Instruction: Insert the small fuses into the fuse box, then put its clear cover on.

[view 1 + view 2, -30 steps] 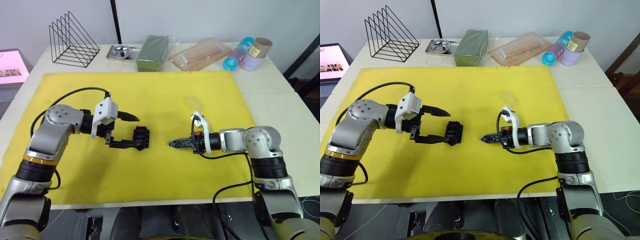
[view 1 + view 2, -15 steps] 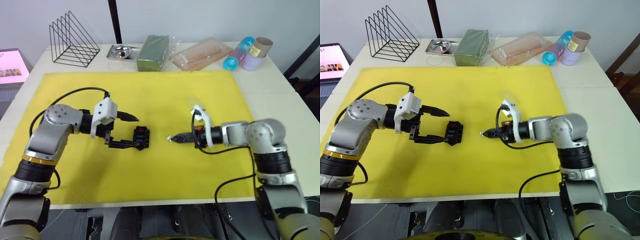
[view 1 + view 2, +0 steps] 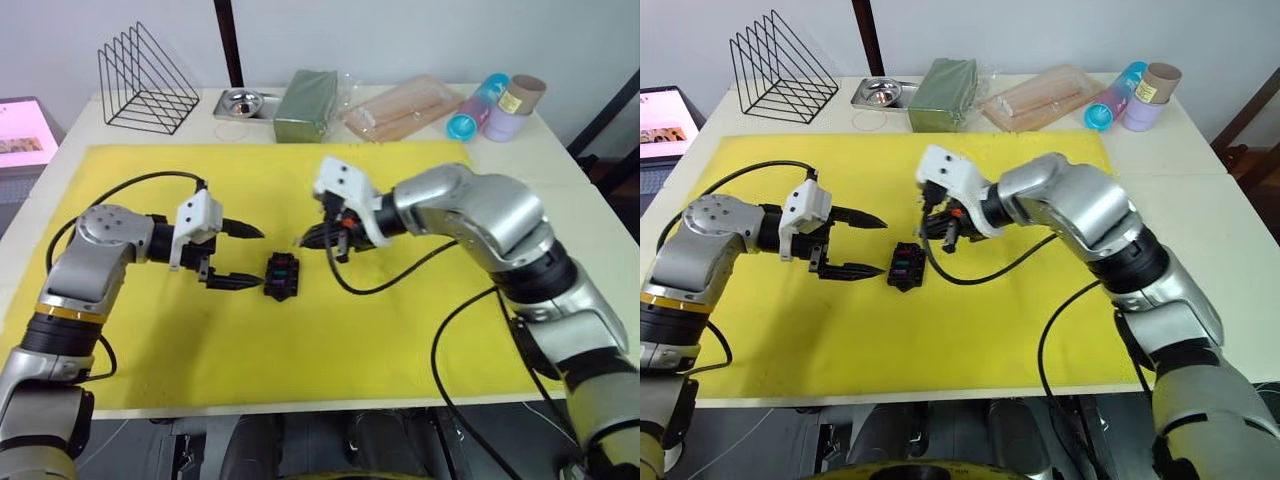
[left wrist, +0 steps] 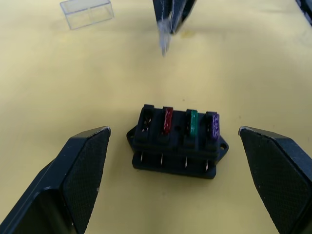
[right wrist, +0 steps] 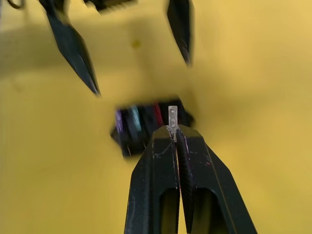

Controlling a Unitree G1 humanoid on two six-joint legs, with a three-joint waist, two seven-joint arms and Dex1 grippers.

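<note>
The black fuse box (image 4: 175, 144) lies on the yellow mat (image 3: 400, 330) with a red fuse (image 4: 167, 120), a green fuse (image 4: 193, 123) and a purple fuse (image 4: 212, 125) in its slots; the end slot beside the red one is empty. My left gripper (image 3: 252, 257) stands open just left of the box, touching nothing. My right gripper (image 5: 174, 130) is shut on a pale clear fuse (image 5: 172, 116) and hovers just behind the box (image 3: 281, 276). The clear cover (image 4: 87, 12) lies on the mat beyond the box.
Along the table's back edge stand a black wire rack (image 3: 145, 80), a metal tray (image 3: 243, 103), a large green block (image 3: 306, 104), a clear bag of sticks (image 3: 405, 108) and several cups (image 3: 495, 105). A lit screen (image 3: 25, 130) sits at the far left.
My right arm has swung left across the mat, carrying the pale fuse to just behind the fuse box. My left gripper has drawn back slightly from the box.
</note>
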